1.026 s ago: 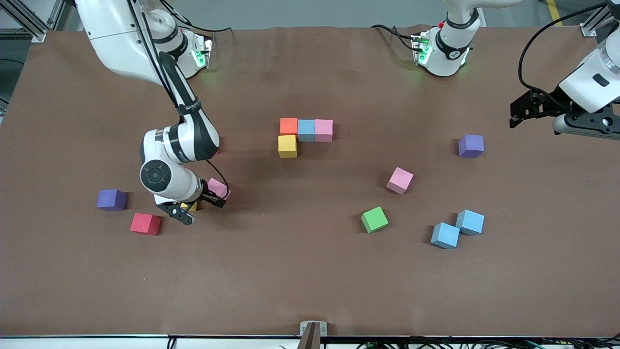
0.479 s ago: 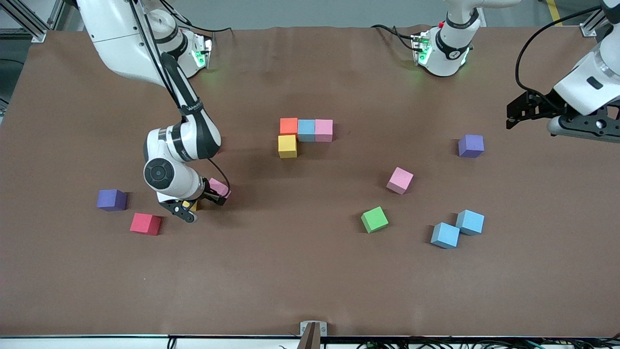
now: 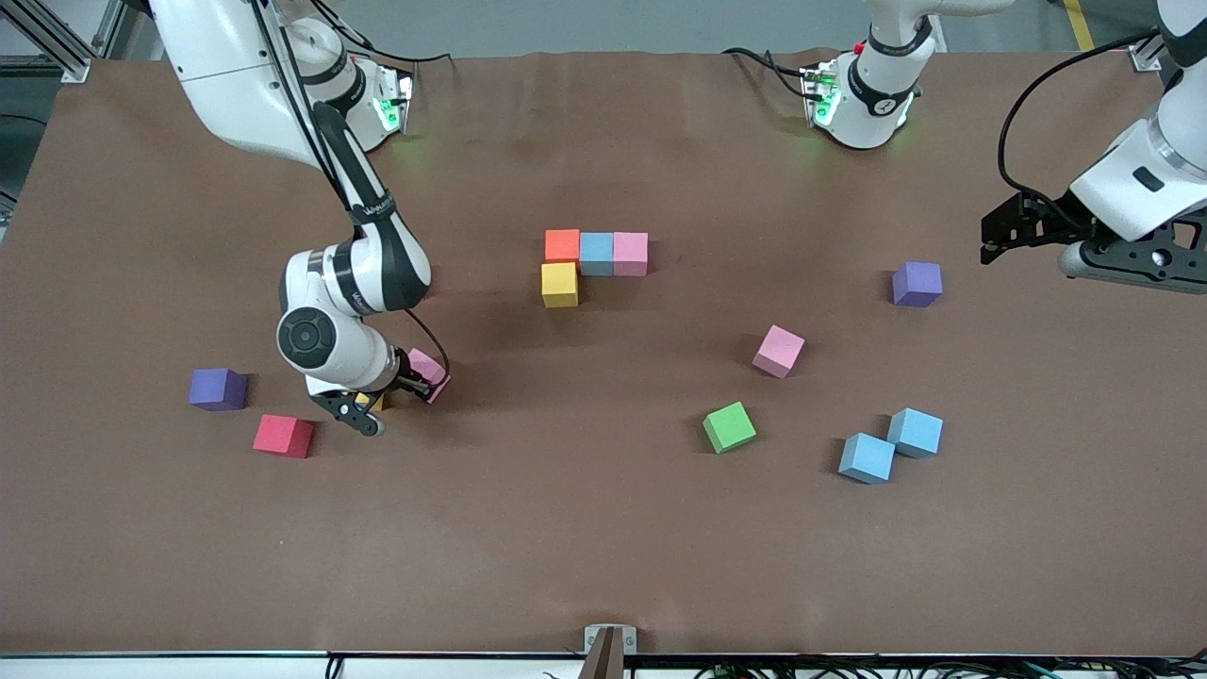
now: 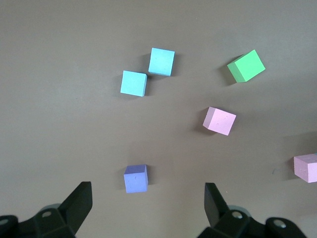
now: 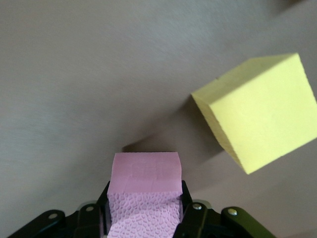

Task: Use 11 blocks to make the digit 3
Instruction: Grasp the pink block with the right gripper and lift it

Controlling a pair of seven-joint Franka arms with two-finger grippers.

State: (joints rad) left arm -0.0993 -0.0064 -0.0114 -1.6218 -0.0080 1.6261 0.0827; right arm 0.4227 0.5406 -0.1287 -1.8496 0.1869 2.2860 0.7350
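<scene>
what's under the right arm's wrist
The right gripper, shut on a pink block, with a yellow block beside it on the table. From the front, the wrist covers most of both.

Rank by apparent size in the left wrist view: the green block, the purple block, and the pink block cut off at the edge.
1. Green block: largest.
2. Purple block: visibly smaller than the green one.
3. Pink block at the edge: smallest, but only because it is cropped.
</scene>
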